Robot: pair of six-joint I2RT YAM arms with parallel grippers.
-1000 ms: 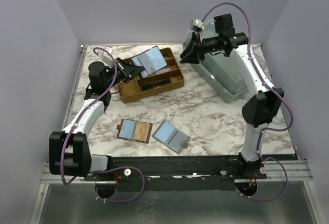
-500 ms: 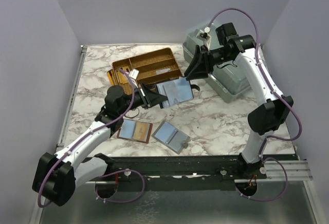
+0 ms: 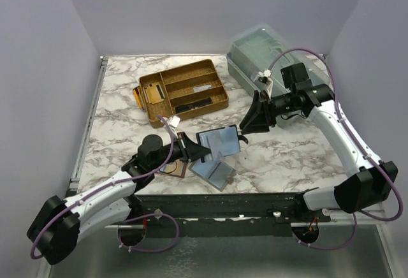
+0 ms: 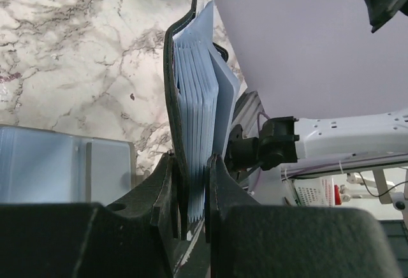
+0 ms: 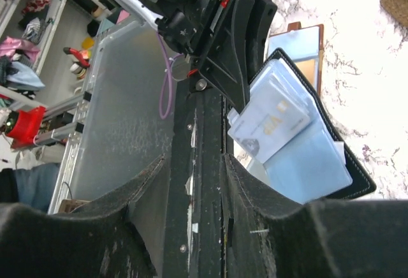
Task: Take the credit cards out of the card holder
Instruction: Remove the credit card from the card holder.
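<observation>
None of the credit cards (image 5: 271, 122) is out, we judge: they sit fanned in the black card holder (image 3: 220, 140), clamped by our left gripper (image 3: 191, 150) toward the table's (image 3: 284, 155) 6 o'clock. Our right gripper (image 3: 245, 129) hovers at its 3 o'clock, parted and empty; every pull remains.

Plain lilac-grey walls (image 3: 191, 16) on three sides of a marbled tabletop (image 3: 287, 153).

L arm (image 3: 108, 192) stretched low fwd, L gripper (image 3: 197, 152) clamped tight; R arm (image 3: 347, 141) bent inward, R gripper (image 3: 245, 129) jaws apart.
</observation>
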